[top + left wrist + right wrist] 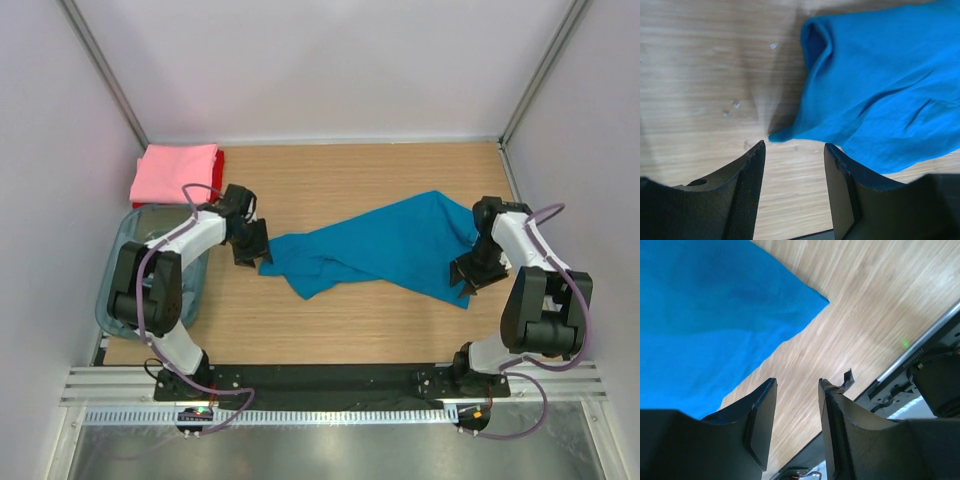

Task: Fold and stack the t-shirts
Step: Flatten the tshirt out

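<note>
On the wooden table (400,330), a rumpled teal t-shirt (385,245) lies between the left gripper (795,145) and right gripper (797,381), both parted and empty.

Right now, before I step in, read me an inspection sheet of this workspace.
Surface: wooden table, few pale specks.
Job's things: teal shirt crumpled, unfolded, mid-table; pink shirt folded on red shirt, far left corner.
Clutter: translucent bin at left edge.
Grippers: left gripper open, empty, at the teal shirt's left tip; right gripper open, empty, by its right corner.
Cables: purple cables looped, off the shirts.
Surroundings: white walls on three sides.
</note>
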Tool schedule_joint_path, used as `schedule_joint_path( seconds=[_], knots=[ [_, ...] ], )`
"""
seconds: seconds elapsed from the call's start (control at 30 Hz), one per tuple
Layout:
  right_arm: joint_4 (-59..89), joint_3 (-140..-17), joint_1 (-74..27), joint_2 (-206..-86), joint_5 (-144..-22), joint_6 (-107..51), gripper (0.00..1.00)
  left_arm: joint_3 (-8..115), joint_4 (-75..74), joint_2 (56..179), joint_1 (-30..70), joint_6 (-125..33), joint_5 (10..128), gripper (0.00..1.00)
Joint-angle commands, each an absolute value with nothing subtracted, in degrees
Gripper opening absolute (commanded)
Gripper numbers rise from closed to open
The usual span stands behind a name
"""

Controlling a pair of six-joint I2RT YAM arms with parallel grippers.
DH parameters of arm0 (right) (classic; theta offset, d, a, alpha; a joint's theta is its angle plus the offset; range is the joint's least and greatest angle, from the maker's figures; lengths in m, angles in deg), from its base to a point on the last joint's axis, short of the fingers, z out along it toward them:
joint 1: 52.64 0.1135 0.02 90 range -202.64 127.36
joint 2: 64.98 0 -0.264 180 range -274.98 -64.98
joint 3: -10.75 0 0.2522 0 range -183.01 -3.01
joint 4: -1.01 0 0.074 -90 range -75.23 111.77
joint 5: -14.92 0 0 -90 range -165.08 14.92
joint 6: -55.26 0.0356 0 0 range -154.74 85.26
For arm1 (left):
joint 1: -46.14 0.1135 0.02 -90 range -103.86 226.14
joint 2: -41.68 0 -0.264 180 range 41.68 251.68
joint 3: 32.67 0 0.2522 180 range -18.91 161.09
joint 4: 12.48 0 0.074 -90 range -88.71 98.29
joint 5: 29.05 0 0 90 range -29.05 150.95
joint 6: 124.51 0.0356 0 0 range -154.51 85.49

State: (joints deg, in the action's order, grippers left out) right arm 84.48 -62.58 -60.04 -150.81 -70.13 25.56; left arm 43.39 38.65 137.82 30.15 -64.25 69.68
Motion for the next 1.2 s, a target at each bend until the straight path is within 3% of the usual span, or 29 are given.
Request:
schedule_joint_path(
  seconds=[0.0, 0.27, 0.47, 0.6, 0.7, 1.17],
  knots=[
    [81.0, -62.3, -60.6, -147.1, -68.6, 24.9, 0.46, 42.3, 32.4, 139.3, 30.3, -62.8, 74.0, 0.52],
    [76.9, -55.6, -62.2, -146.7, -70.0, 29.2, 0.45, 39.8, 31.6, 139.9, 30.2, -63.0, 72.4, 0.50],
    [74.8, -54.8, -65.0, -147.3, -67.3, 29.7, 0.45, 38.0, 31.0, 140.1, 30.2, -63.2, 73.0, 0.40],
    [73.8, -54.5, -65.3, -148.0, -66.8, 29.3, 0.45, 38.1, 31.0, 139.7, 30.2, -63.1, 73.2, 0.11],
    [73.4, -53.9, -65.3, -147.9, -66.6, 31.2, 0.45, 39.4, 32.2, 139.4, 30.1, -64.6, 75.1, 0.00],
    [73.0, -49.0, -65.5, -145.7, -62.7, 40.4, 0.48, 44.8, 38.7, 137.0, 30.1, -67.3, 76.4, 0.00]
  ],
)
